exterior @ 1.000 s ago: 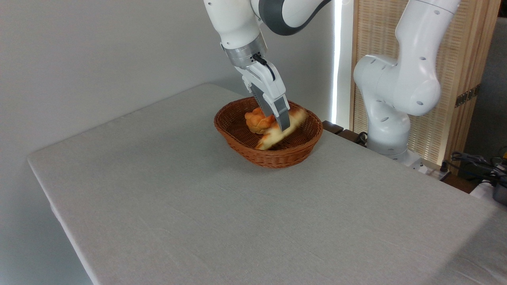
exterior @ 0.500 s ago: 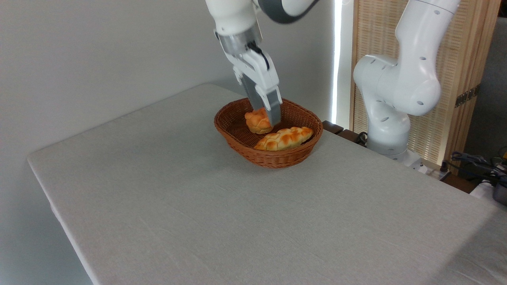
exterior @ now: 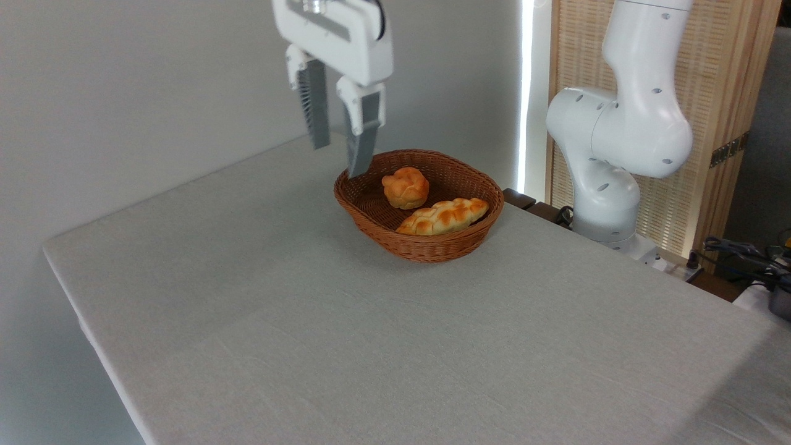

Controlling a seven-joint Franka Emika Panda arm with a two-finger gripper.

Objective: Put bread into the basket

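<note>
The pincer (exterior: 338,161) is hanging spread and empty above the counter (exterior: 371,334), the bread (exterior: 442,217) lying in the basket (exterior: 432,247)

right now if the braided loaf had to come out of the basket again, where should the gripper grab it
Probably across the loaf's middle, coming straight down from above. It lies flat along the basket's near wall, long axis running left-right, so the open gripper should close across its narrow width, clear of the bun behind.
</note>
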